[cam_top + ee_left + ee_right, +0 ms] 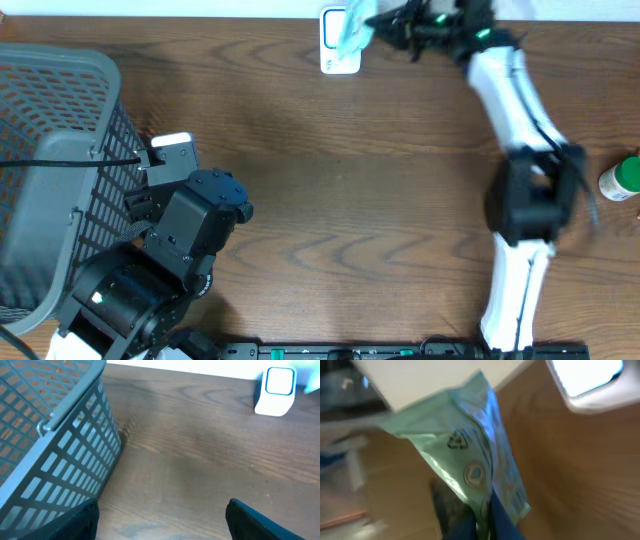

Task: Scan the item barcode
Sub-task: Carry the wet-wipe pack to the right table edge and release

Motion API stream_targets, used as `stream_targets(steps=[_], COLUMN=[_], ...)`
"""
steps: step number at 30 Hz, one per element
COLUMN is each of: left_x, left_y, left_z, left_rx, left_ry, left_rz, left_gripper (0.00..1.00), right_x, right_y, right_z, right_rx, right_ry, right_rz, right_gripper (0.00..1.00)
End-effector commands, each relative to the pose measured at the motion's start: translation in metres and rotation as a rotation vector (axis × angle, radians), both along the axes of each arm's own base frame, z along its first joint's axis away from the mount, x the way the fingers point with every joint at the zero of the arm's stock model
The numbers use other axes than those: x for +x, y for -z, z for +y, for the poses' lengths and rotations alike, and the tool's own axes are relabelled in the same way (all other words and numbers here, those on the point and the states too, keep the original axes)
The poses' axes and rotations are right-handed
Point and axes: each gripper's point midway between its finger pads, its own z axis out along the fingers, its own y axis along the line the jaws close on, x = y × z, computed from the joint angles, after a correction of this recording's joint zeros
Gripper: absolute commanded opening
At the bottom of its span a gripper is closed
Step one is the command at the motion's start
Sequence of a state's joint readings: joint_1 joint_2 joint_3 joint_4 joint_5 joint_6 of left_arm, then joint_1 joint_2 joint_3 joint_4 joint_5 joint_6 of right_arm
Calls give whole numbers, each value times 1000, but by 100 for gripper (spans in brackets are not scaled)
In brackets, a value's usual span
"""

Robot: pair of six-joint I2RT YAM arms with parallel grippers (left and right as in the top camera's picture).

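Green packet, recycling mark, lettering unreadable; right gripper jaws clamped on it; left gripper jaws apart.

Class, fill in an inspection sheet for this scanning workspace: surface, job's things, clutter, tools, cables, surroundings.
Surface: wooden table, brown grain, no spills seen.
Job's things: pale green packet held up close to the white scanner.
Clutter: grey mesh basket at left; green-capped bottle at the right edge.
Tools: left tool open, empty; right tool shut on the packet.
Cables: dark cable along the right arm.
Surroundings: white strip beyond the table's far edge.
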State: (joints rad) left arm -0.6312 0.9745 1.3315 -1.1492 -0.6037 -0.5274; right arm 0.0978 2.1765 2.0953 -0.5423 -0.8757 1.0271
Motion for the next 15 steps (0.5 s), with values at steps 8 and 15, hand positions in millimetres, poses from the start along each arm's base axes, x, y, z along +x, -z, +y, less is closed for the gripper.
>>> stream_targets(steps=[8,15], left_x=[0,0], left_y=[-1,-1], left_z=[1,1], left_rx=[-4,-4], left_ry=[-10,-10], left_rz=[-5,-5], left_gripper=[81,81], right_x=[-157,-194], right_y=[-205,-176], right_z=[-229,-313], right_rx=[-1451,-1742], right_ry=[982,988], right_rz=[-343,-43], right_gripper=[1,2])
